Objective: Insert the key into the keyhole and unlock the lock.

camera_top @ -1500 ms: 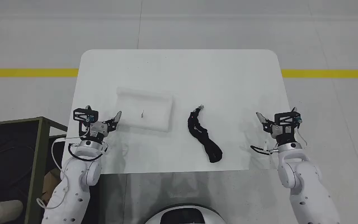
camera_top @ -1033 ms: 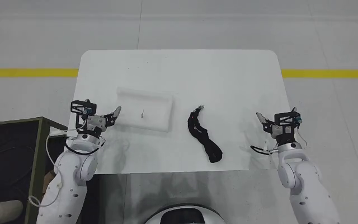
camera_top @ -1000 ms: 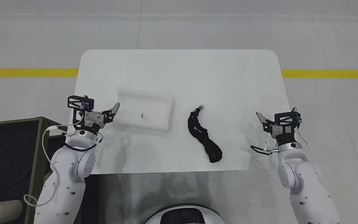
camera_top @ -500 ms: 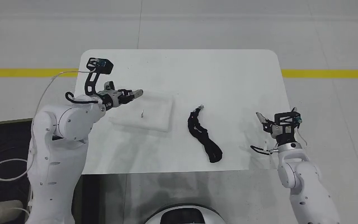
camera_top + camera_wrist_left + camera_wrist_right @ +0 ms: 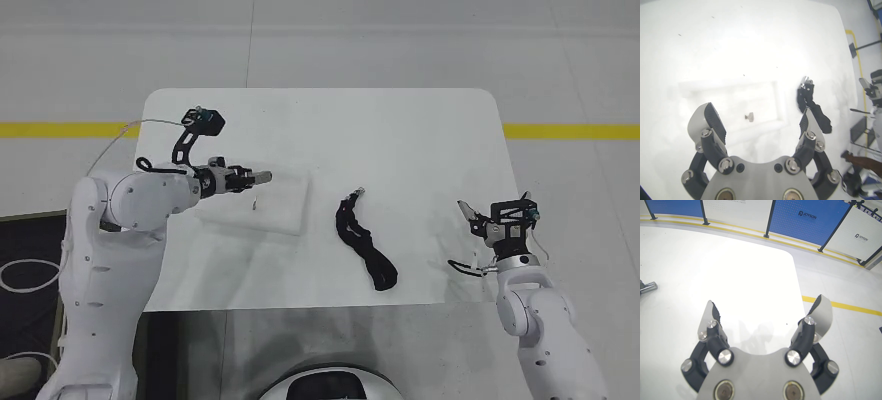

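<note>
Here the key [image 5: 256,204] lies flat on the white foam tray [image 5: 285,222], left of the table's [image 5: 400,130] middle. In the left wrist view the key [image 5: 749,117] is a small grey shape inside the tray's [image 5: 780,113] raised rim. It is too small to tell which way its blade points, though in the top view its long axis seems to run roughly near to far.

The lock [image 5: 365,245] (a black cable type, gently curved) lies on the bare table just right of the tray and apart from it. Its long axis runs from far-left to near-right, with the metal end at the far tip pointing away from the robot. The left wrist view shows that shiny end on the lock [image 5: 806,94] as well.

The left gripper [image 5: 258,179] hangs over the far part of the tray, pointing right, with the key just nearer than its tip. Its jaws [image 5: 757,109] stand wide apart and hold nothing.

The right gripper [image 5: 462,238] sits at the table's right edge, well apart from the lock. Its jaws [image 5: 765,301] are spread and empty too.
</note>
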